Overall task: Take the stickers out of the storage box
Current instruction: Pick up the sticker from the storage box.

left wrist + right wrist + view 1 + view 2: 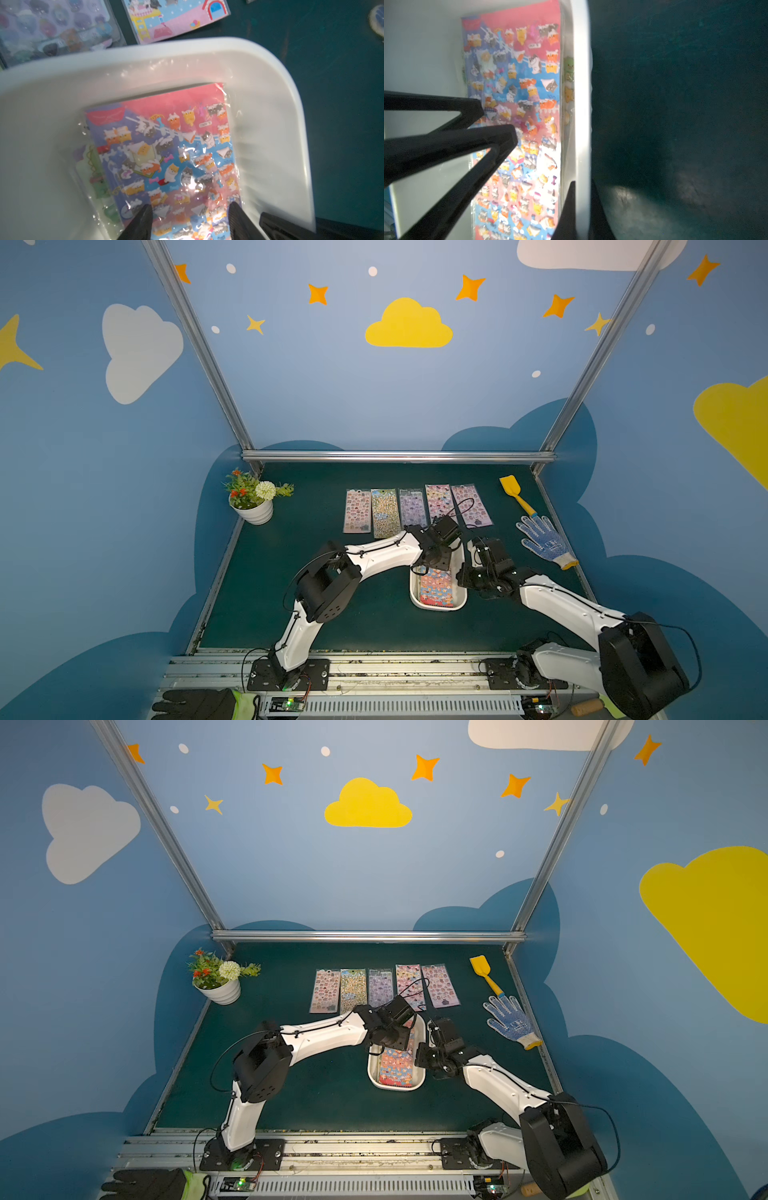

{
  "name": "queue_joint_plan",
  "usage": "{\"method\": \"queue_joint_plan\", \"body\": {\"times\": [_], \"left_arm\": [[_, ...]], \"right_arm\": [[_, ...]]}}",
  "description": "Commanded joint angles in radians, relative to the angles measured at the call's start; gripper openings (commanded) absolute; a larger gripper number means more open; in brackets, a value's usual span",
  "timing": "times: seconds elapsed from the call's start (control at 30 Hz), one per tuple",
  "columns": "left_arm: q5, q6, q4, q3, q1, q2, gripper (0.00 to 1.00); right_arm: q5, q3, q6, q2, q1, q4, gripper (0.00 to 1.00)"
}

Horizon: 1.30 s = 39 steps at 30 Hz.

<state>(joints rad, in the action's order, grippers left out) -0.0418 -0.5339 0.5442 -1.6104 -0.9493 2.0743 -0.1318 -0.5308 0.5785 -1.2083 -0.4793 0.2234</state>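
Nearest, the storage box (438,608) sits mid-worktop (291,614), its long side running away from the robot, with the remaining stickers (434,591) stacked flat inside.

Top sheet (166,145): pink and blue, printed with cats, in a glossy sleeve. A green sheet (97,178) shows beneath one edge.

Left gripper (190,209): fingers apart, tips low over the top sheet, nothing clamped. Contact with the film cannot be told.

Right gripper (582,185): closed on the box's right side wall, one finger inside and one outside, steadying it.

Likely faults:
- (a) The fingers close on slick film lying flat, find no edge and slide off, leaving the sheet in place.
- (b) The sheets cling together, so the pinch lifts two, or drags the green one askew.
- (c) The lifted sheet catches under the flared rim; if the right gripper's hold slips, the light box tilts or rides up with it.

Beyond the box's far end, a row of five sheets (412,508) lies side by side on the worktop, very near the rim. A sheet set down carelessly may overlap or shift them.

Farther right lie a glove (544,541) and a spade (515,493); at far left stands a flower pot (255,512). All are well apart from the work and unlikely to interfere.
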Motion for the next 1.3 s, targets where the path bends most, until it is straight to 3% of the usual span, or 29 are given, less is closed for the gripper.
{"method": "queue_joint_plan", "body": {"times": [0.0,0.33,0.63,1.0,1.27], "left_arm": [[0.009,-0.008,-0.003,0.016,0.003,-0.020,0.59],[-0.148,-0.007,0.048,0.045,-0.006,-0.056,0.70],[-0.133,-0.029,0.043,0.044,-0.005,-0.027,0.75],[-0.215,-0.058,0.078,0.043,-0.006,-0.011,0.85],[-0.138,-0.078,0.037,0.047,-0.004,0.007,0.84]], "right_arm": [[-0.012,-0.006,-0.007,-0.003,0.002,-0.042,0.00],[-0.013,-0.002,-0.009,0.000,0.003,-0.042,0.00],[-0.015,-0.001,-0.010,-0.003,0.004,-0.042,0.00],[-0.015,-0.002,-0.010,-0.001,0.002,-0.041,0.00],[-0.022,-0.007,-0.008,-0.016,0.003,-0.046,0.00]]}}
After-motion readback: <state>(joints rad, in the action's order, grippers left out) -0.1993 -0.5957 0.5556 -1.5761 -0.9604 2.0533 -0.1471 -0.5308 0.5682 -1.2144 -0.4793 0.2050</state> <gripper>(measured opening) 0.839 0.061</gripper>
